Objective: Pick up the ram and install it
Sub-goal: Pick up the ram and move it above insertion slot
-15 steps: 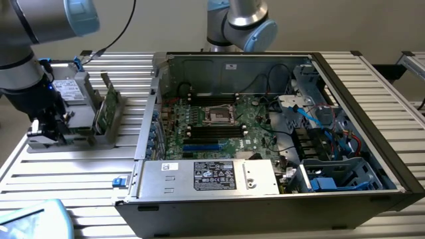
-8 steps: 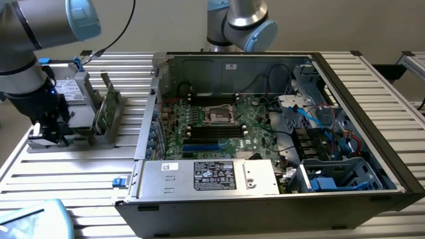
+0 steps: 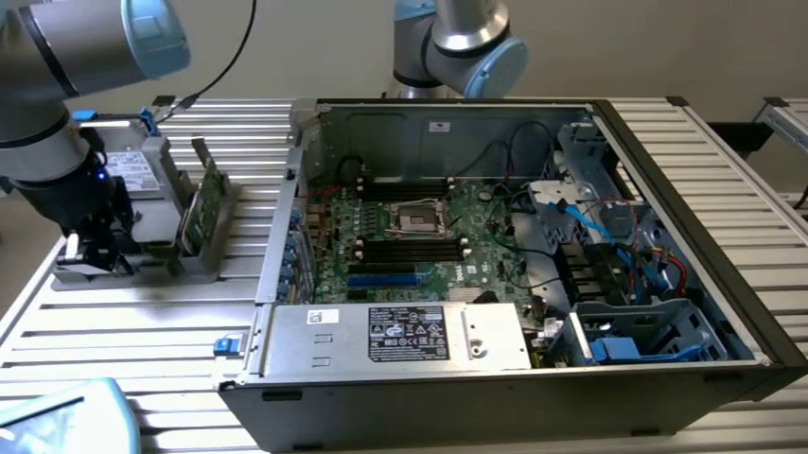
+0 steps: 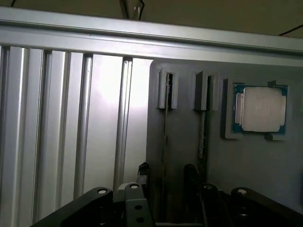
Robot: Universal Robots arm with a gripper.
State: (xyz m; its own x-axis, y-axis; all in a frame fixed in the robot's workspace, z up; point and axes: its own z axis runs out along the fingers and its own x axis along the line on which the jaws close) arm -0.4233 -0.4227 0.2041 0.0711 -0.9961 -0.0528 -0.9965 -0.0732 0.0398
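Note:
The ram stands on edge in a grey holder on the slatted table, left of the open computer case in the exterior view. Seen from the wrist, the ram is a thin edge-on line in one holder slot, and a second stick stands in the slot beside it. My gripper is open, a dark fingertip on either side of the first stick's line. Whether the pads touch it I cannot tell. In the exterior view my gripper hangs low at the holder's near end. The motherboard lies inside the case with long black slots.
A processor chip lies in a pocket of the holder beside the sticks. The case has a power supply box at its near wall and cables and drive bays at the exterior view's right. A second arm's base stands behind the case.

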